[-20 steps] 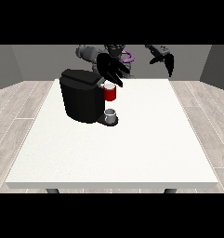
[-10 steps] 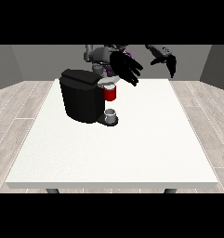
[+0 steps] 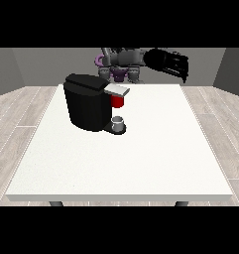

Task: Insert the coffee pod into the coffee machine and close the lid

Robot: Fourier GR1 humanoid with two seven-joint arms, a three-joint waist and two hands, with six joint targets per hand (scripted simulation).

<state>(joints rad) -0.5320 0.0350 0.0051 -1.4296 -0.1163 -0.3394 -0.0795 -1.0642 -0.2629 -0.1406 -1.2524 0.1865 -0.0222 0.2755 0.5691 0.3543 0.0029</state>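
The black coffee machine (image 3: 89,104) stands on the white table (image 3: 141,158) at the back left. A grey lid plate (image 3: 117,90) juts from its top front, lying nearly level. Under the plate sits a red thing at the machine (image 3: 119,101). Below that, a small grey thing (image 3: 119,122) rests on the machine's base. Both hands hang high above the table's far right edge, well away from the machine. They show as one black mass: one hand (image 3: 156,59) closer to the robot's chest, the hand at the view's right (image 3: 179,65) beside it. The pod does not plainly show.
The robot's grey and purple torso (image 3: 120,64) stands behind the table's far edge. Wooden floor surrounds the table. White tabletop stretches in front of and to the right of the machine.
The hand that hovered over the machine's top has swung up and to the view's right, ending beside the other hand. The machine's lid has come down and now lies nearly level.
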